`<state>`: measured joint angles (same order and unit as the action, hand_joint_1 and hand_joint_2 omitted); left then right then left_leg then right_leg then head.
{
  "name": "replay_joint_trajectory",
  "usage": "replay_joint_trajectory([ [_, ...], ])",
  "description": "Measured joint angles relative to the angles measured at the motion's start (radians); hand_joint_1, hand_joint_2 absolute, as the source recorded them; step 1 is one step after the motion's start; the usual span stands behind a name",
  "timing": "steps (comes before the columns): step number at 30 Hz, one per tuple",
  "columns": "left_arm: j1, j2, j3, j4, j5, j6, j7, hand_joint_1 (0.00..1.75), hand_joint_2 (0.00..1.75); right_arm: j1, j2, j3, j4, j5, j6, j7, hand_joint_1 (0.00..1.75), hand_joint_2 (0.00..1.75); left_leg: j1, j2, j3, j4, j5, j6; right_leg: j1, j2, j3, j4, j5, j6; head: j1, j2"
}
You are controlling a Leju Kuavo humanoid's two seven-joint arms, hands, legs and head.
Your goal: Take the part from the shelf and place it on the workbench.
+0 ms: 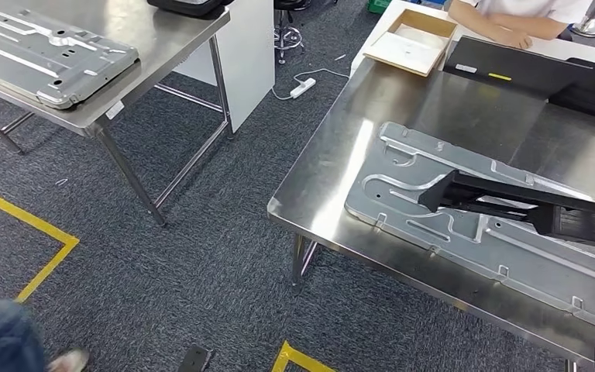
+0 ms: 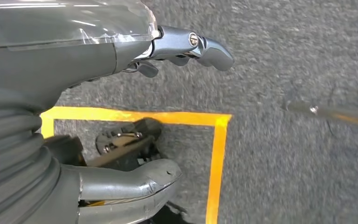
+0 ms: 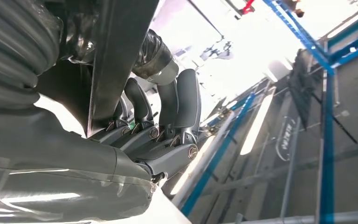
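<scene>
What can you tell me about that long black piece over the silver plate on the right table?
The black part is a long, matte, plastic-looking bar with open ribbed framing and a wedge-shaped end. It stretches from the picture's right edge across the stamped metal plate on the steel workbench. The right hand grips it, fingers curled around a flat dark edge.

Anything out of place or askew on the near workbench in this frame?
The black part is held above the stamped metal panel, not on the workbench itself. The panel sits roughly square to the bench edges. Nothing looks spilled or damaged.
</scene>
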<state>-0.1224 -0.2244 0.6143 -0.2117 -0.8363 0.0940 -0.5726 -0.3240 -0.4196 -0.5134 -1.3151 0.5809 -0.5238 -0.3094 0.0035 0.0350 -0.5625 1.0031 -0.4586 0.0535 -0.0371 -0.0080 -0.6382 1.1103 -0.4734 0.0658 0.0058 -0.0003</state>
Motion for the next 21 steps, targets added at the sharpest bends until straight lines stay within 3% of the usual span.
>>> replay_joint_trajectory([
  [2, -0.002, 0.0, 0.0, 0.0, -0.001, 0.0, -0.004, 0.0, 1.75, -0.01, -0.012, -0.009, 0.024, 0.003, -0.001, 0.0, 1.75, 1.75, -0.003, 0.004, 0.0, 0.005, -0.004, -0.009, 0.006, -0.005, 0.047, -0.092, 0.026, -0.009, 0.0, 0.0],
  [5, -0.003, 0.0, 0.0, 0.0, 0.0, -0.002, -0.007, 0.0, 1.75, -0.019, -0.03, -0.02, 0.062, 0.016, -0.002, 0.001, 1.75, 1.75, -0.005, 0.004, -0.001, 0.005, -0.006, -0.024, 0.01, 0.0, 0.048, -0.1, 0.026, -0.03, -0.001, 0.0],
  [7, -0.003, 0.0, 0.0, 0.0, 0.001, -0.004, -0.008, 0.0, 1.75, -0.027, -0.042, -0.024, 0.08, 0.024, -0.002, 0.002, 1.75, 1.75, -0.003, -0.007, -0.014, 0.038, -0.031, -0.033, 0.007, 0.002, 0.049, -0.104, 0.028, -0.044, -0.001, 0.0],
  [10, -0.001, 0.0, 0.0, 0.0, 0.001, -0.004, -0.009, 0.0, 1.75, -0.038, -0.049, -0.025, 0.1, 0.026, -0.002, 0.003, 1.75, 1.75, -0.001, -0.025, -0.098, 0.221, -0.122, -0.038, 0.011, 0.006, 0.05, -0.104, 0.027, -0.06, -0.002, 0.0],
  [11, 0.0, 0.001, 0.0, 0.0, 0.001, -0.005, -0.009, 0.0, 1.75, -0.04, -0.05, -0.025, 0.107, 0.028, -0.002, 0.004, 1.75, 1.75, 0.0, -0.026, -0.126, 0.277, -0.139, -0.038, 0.014, 0.008, 0.05, -0.103, 0.026, -0.062, -0.002, 0.0],
  [12, 0.001, 0.001, 0.0, 0.0, 0.001, -0.005, -0.009, 0.0, 1.75, -0.042, -0.05, -0.025, 0.115, 0.035, -0.002, 0.008, 1.75, 1.75, -0.001, -0.026, -0.141, 0.3, -0.137, -0.036, 0.017, 0.011, 0.05, -0.101, 0.025, -0.064, -0.002, 0.0],
  [13, 0.002, 0.001, 0.0, 0.0, 0.001, -0.006, -0.009, 0.0, 1.75, -0.048, -0.053, -0.025, 0.126, 0.047, -0.001, 0.015, 1.75, 1.75, -0.001, -0.026, -0.136, 0.284, -0.115, -0.032, 0.019, 0.015, 0.05, -0.099, 0.024, -0.065, -0.002, 0.0],
  [16, 0.0, 0.003, 0.0, 0.0, -0.001, -0.012, -0.009, 0.0, 1.75, -0.091, -0.082, -0.024, 0.192, 0.112, 0.01, 0.044, 1.75, 1.75, -0.008, -0.034, -0.055, 0.095, -0.018, -0.009, 0.025, 0.024, 0.048, -0.088, 0.018, -0.063, -0.002, 0.0],
  [18, -0.002, 0.005, 0.0, 0.0, -0.002, -0.019, -0.009, 0.0, 1.75, -0.134, -0.115, -0.021, 0.264, 0.158, 0.025, 0.054, 1.75, 1.75, -0.012, -0.037, -0.027, 0.031, -0.002, -0.002, 0.025, 0.026, 0.044, -0.084, 0.017, -0.054, -0.002, 0.0],
  [21, -0.003, 0.006, 0.0, 0.0, -0.003, -0.027, -0.01, 0.0, 1.75, -0.184, -0.164, -0.013, 0.358, 0.188, 0.062, 0.037, 1.75, 1.75, -0.012, -0.036, -0.021, 0.012, 0.008, 0.004, 0.021, 0.025, 0.043, -0.086, 0.016, -0.035, -0.002, 0.0],
])
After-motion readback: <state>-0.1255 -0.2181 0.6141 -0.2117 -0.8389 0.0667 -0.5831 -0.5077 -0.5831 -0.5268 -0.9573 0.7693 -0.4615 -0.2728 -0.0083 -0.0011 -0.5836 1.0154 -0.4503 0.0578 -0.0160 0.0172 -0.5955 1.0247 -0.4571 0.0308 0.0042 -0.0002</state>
